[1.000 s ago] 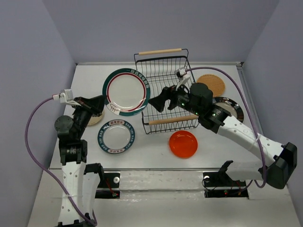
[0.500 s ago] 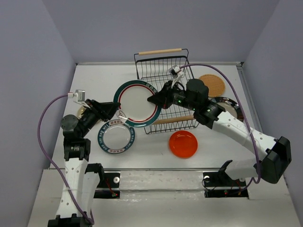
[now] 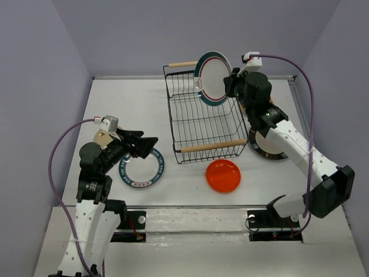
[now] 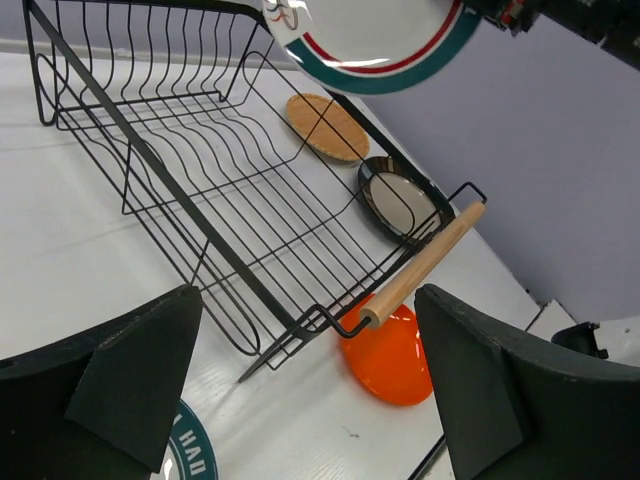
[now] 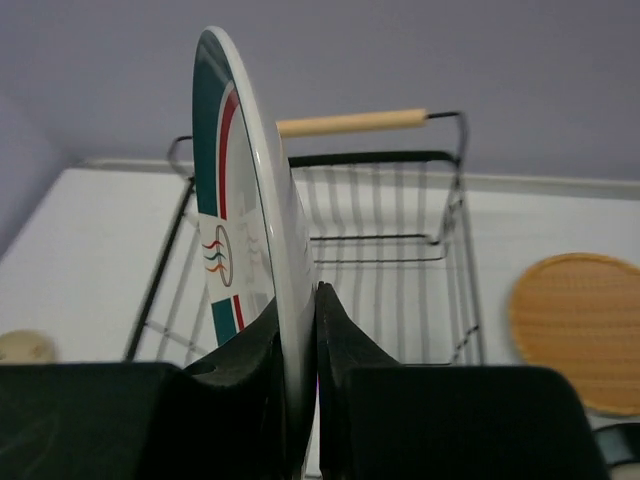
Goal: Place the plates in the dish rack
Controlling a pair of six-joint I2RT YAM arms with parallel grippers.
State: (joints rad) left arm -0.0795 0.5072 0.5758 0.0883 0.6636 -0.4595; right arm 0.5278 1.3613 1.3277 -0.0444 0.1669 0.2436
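Observation:
My right gripper [image 3: 229,84] [image 5: 312,297] is shut on the rim of a white plate with a green rim [image 3: 211,78] [image 5: 240,190]. It holds the plate on edge above the far right end of the black wire dish rack [image 3: 199,124] [image 5: 400,215]. My left gripper [image 3: 151,144] [image 4: 305,305] is open and empty, at the near left, well above a second green-rimmed plate [image 3: 140,168]. An orange-red plate [image 3: 223,175] [image 4: 395,355] lies in front of the rack. The black-rimmed plate [image 3: 266,147] [image 4: 398,197] and the tan woven plate [image 4: 326,126] [image 5: 575,330] lie to the right of the rack.
The rack's near wooden handle [image 3: 210,146] [image 4: 425,265] and far handle [image 3: 183,64] stick up above its wires. A beige plate [image 3: 102,137] shows partly behind my left arm. Purple cables [image 3: 57,156] loop off both wrists. Walls close in the table's back and sides.
The green-rimmed plate passed from my left gripper to my right one. The left opened and moved a little nearer and to the right; the right shut and raised the plate on edge over the rack's far end.

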